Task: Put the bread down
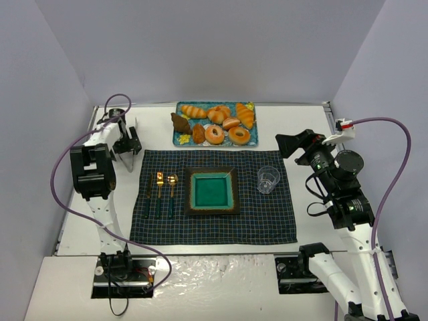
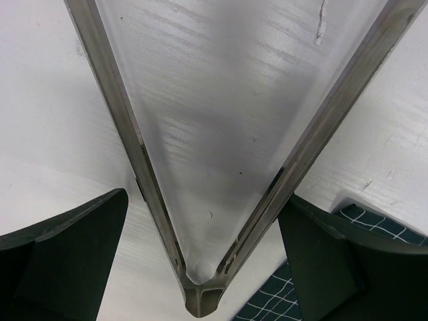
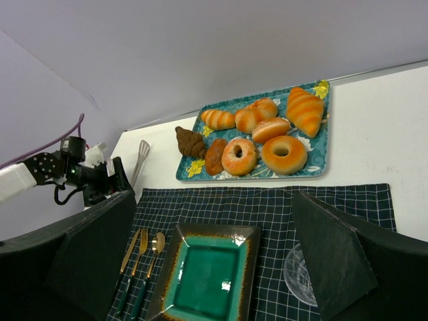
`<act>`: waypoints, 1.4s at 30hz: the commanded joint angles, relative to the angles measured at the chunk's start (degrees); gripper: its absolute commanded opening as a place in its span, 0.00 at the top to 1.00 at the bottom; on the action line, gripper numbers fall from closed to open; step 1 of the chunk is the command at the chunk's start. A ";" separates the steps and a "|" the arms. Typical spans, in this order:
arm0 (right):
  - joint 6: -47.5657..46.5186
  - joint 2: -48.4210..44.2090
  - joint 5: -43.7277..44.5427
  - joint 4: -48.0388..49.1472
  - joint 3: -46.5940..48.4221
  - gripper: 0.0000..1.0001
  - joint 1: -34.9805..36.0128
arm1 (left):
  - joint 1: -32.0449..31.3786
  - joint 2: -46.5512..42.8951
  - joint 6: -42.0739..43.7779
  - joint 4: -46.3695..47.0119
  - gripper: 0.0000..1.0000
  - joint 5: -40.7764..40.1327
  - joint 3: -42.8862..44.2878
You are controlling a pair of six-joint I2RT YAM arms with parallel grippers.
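Left fingers point(image 2: 67, 254): straddling the tongs point(image 2: 200, 297) close to the hinge, with the tong arms fanning wide ahead. One finger is touching an arm and the other is leaving a sliver of table point(image 2: 40, 100) showing beside it, so I cannot tell whether they are clamping.
Right fingers point(image 3: 348, 261): standing spread wide with nothing between them, looking over the mat point(image 3: 267, 207) toward the tray point(image 3: 319, 164).
Why the tongs: judging by the task, the left arm is using a tool so the bread is being lifted without getting squashed by the fingers themselves.
Bread point(image 3: 190, 142): lying at the tray's left end, just beside the oval roll point(image 3: 215, 155).
Why the setting: the plate point(image 1: 212, 190) is sitting empty mid-mat between the cutlery point(image 1: 165, 190) and the glass point(image 1: 268, 179), and is likely waiting as the bread's spot.
Bread versus left fingers: lying well apart, off to their right and farther back, and the tongs are not yet reaching it.
Bread versus right fingers: lying well ahead and to the left, beyond the plate.
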 commanded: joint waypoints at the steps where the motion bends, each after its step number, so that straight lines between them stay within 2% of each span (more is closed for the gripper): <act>1: -0.58 -0.01 -0.41 5.58 0.48 0.00 -0.42 | 1.00 0.20 0.70 -0.32 0.10 -0.02 1.30; 26: -0.17 0.43 -0.15 5.61 -0.66 0.00 -0.36 | 1.81 0.11 -1.16 3.50 0.14 3.60 -1.50; 32: -0.08 0.43 -0.21 5.70 -0.81 0.00 -0.36 | 1.72 -0.06 -1.74 4.41 0.20 3.68 -2.18; 39: 0.33 0.01 -0.38 5.96 -1.36 0.00 -0.42 | 1.16 -1.31 -2.60 6.00 0.34 5.62 -4.00; 42: 0.56 -0.13 -0.47 6.19 -1.63 0.00 -0.39 | 0.73 -2.75 -2.83 6.40 0.36 5.21 -4.69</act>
